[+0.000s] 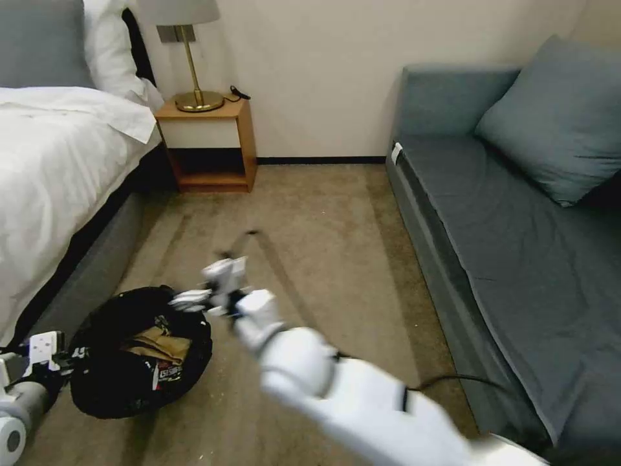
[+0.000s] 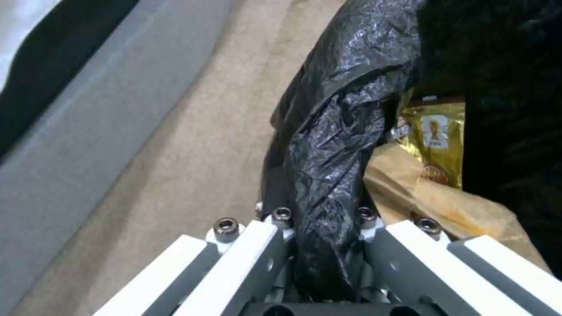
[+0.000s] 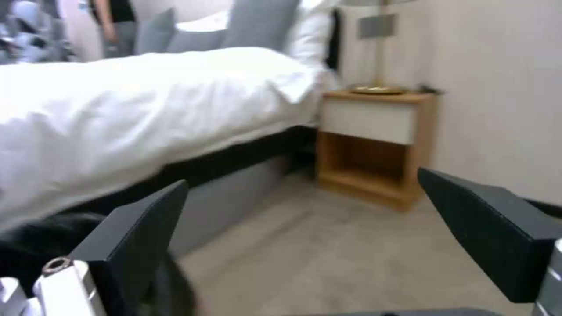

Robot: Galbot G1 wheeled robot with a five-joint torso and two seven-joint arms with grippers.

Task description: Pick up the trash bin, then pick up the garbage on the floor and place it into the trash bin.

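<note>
We have the trash bin [image 1: 139, 353] low on our left by the bed [image 1: 52, 168], left gripper [image 2: 325, 259] with jaws clamped on its bagged rim. Right gripper [image 1: 194, 299] hangs at the bin's far rim, jaws wide apart, empty; wrappers [image 2: 436, 145] lie inside.

What I can't make out from here

My right gripper [image 1: 217, 285] is smeared with motion blur at the bin's two o'clock rim, so I can't read its fingertips in the head view. The trash bin [image 1: 139, 353] hides its dark body under the black bag. A tan wrapper [image 1: 158, 343] covers most of the garbage inside; the print on a red-white scrap [image 1: 169, 372] is too small to read. My left gripper [image 1: 61, 359] is cut off at eight o'clock.
</note>
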